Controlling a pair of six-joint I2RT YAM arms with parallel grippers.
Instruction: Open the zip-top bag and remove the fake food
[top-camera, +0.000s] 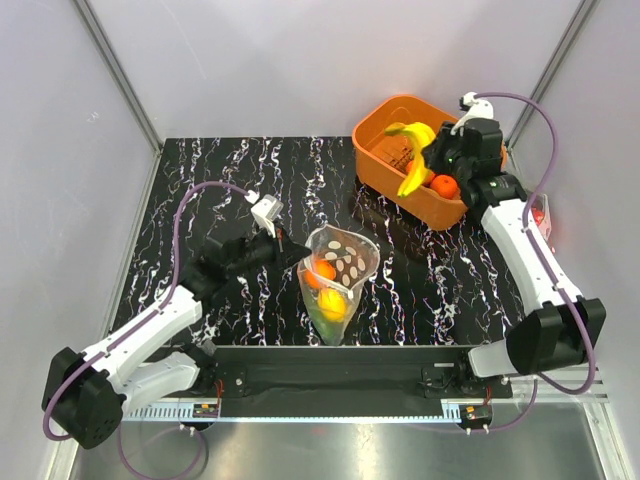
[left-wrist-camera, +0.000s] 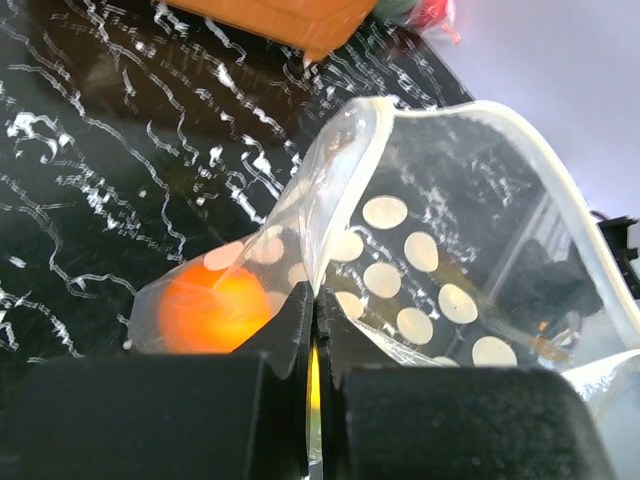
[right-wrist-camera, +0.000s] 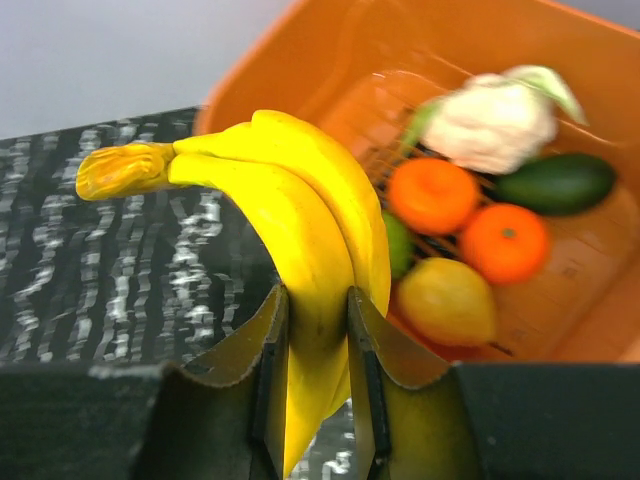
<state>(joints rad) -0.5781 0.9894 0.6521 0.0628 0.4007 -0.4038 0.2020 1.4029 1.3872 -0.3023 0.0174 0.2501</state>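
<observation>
Zip-top bag (left-wrist-camera: 420, 260) in left claw (left-wrist-camera: 313, 300); seemingly two bananas (right-wrist-camera: 310, 220) in right claw (right-wrist-camera: 315, 297)

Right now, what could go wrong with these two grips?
The right gripper clamps the bananas around their middle, over the orange bin; they could swing or drop into it. The left gripper pinches only a thin fold of the zip-top bag; it may slip free with the orange fruit inside.
</observation>
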